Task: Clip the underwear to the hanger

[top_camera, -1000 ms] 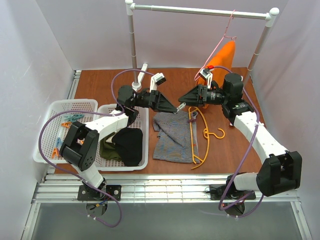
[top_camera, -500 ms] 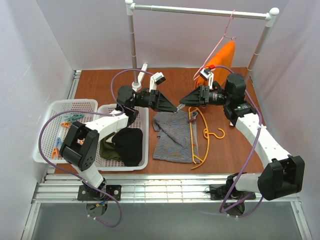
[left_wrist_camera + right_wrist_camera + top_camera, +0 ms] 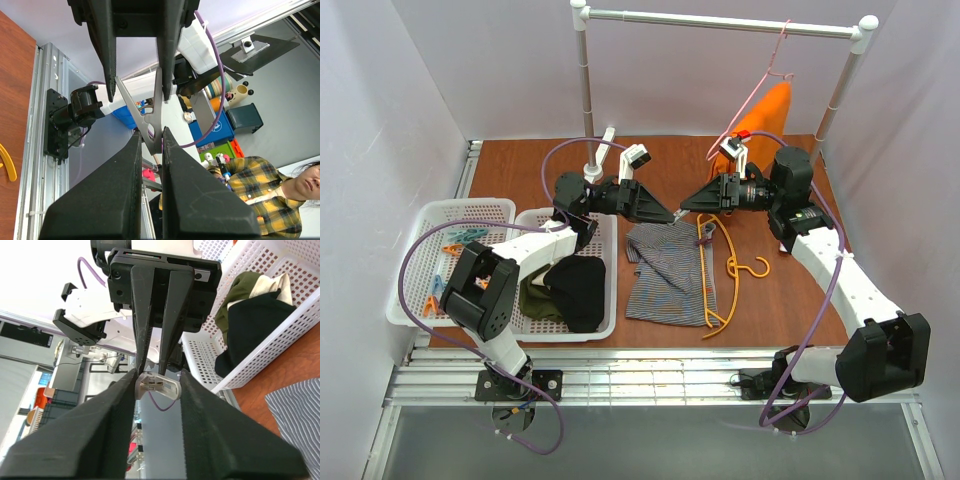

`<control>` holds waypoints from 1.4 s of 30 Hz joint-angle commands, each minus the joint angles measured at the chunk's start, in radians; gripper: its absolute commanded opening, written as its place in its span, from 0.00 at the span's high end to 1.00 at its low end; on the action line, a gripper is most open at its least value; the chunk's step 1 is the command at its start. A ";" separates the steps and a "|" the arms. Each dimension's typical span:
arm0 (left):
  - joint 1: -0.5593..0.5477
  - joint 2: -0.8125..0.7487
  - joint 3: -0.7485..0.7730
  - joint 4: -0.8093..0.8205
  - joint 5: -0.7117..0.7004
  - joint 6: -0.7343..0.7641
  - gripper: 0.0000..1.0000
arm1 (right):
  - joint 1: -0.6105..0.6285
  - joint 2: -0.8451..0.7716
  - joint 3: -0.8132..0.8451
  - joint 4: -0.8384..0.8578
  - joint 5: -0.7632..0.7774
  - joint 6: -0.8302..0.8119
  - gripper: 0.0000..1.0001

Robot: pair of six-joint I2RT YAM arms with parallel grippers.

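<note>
We see the left claw (image 3: 674, 216) closed on a grey clip (image 3: 148, 117) above the middle of the counter (image 3: 520, 170). The right claw (image 3: 686, 207) straddles the clip's handles; we cannot tell whether it squeezes. The underwear (image 3: 665, 272) lies flat beneath, toward the near edge, with the hanger (image 3: 708, 285) along its right side

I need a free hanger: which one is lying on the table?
The yellow-orange hanger, flat along the edge of the striped underwear; the pink one hangs from the rail, carrying an orange cloth.
</note>
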 commanded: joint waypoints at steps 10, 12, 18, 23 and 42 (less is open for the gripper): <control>-0.004 -0.024 0.000 -0.043 -0.015 0.043 0.66 | 0.001 -0.028 0.028 0.030 -0.027 0.004 0.99; -0.002 -0.024 -0.002 -0.050 -0.015 0.049 0.49 | 0.003 -0.027 0.025 0.030 -0.027 0.005 0.99; 0.010 -0.045 -0.003 -0.104 -0.018 0.084 0.06 | -0.009 -0.030 0.017 0.027 -0.024 0.000 0.99; 0.073 -0.137 -0.014 -0.504 -0.044 0.381 0.02 | -0.092 -0.073 -0.077 0.021 -0.040 -0.027 0.99; -0.131 0.054 0.204 -1.517 -0.642 1.015 0.02 | -0.181 -0.257 -0.470 -0.426 0.310 -0.523 0.99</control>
